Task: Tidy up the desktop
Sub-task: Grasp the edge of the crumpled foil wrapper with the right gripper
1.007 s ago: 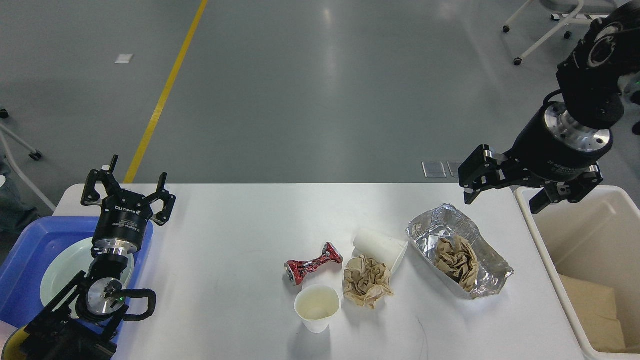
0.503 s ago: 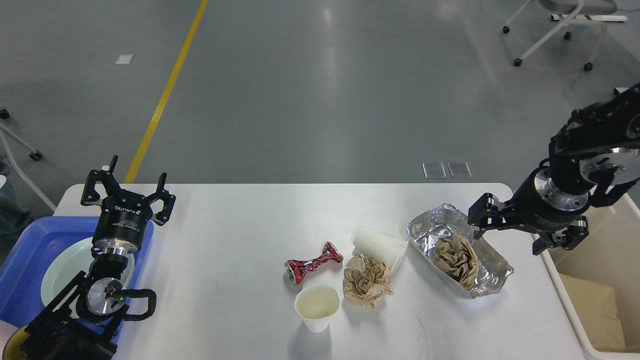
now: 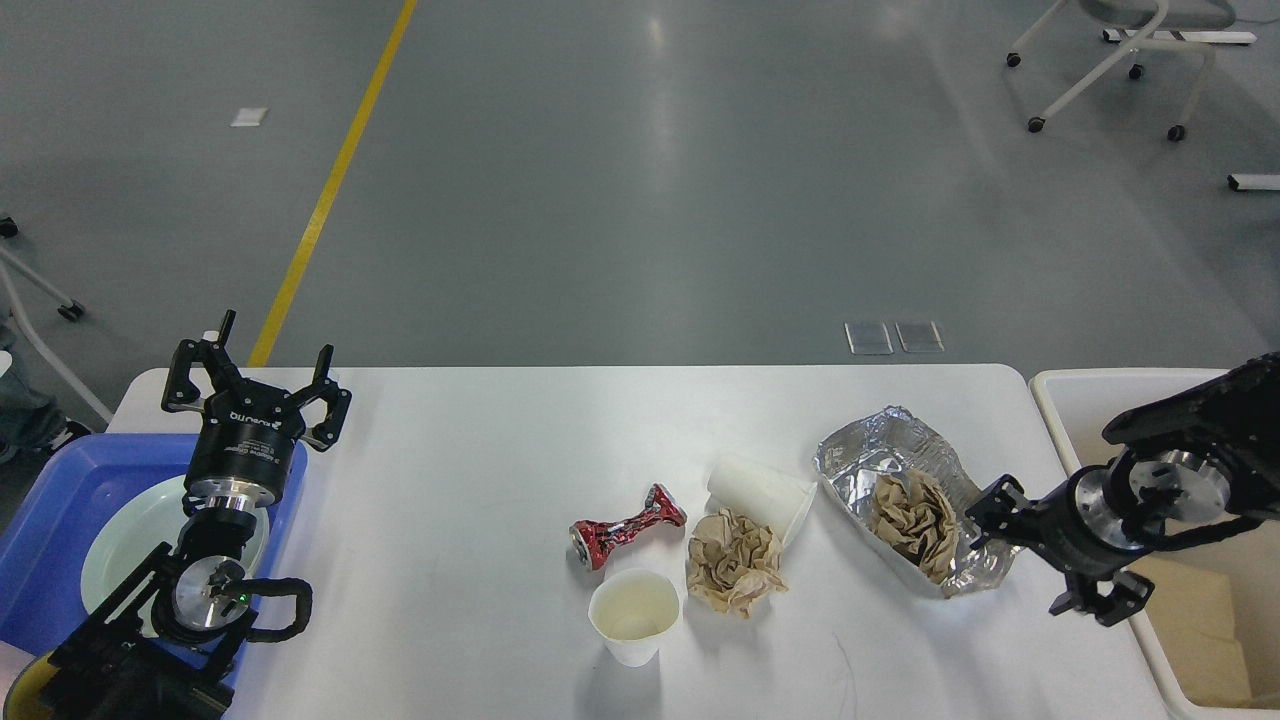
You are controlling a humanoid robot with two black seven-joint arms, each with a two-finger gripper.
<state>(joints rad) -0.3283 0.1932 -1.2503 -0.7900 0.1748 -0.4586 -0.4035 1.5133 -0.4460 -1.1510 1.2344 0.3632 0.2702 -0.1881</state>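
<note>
Beside the foil tray on the desktop, right pincer wide, empty; left pincer wide too.

I see the white desk with rounded corners in front of me. Near its middle lies a crushed red can on its side. Just right of it lies a white paper cup on its side, and a crumpled brown paper touches that cup. A second paper cup stands upright on the near side. Further right is a foil container, with more crumpled brown paper inside. On the far left, a blue tray overlaps the desk edge.
</note>
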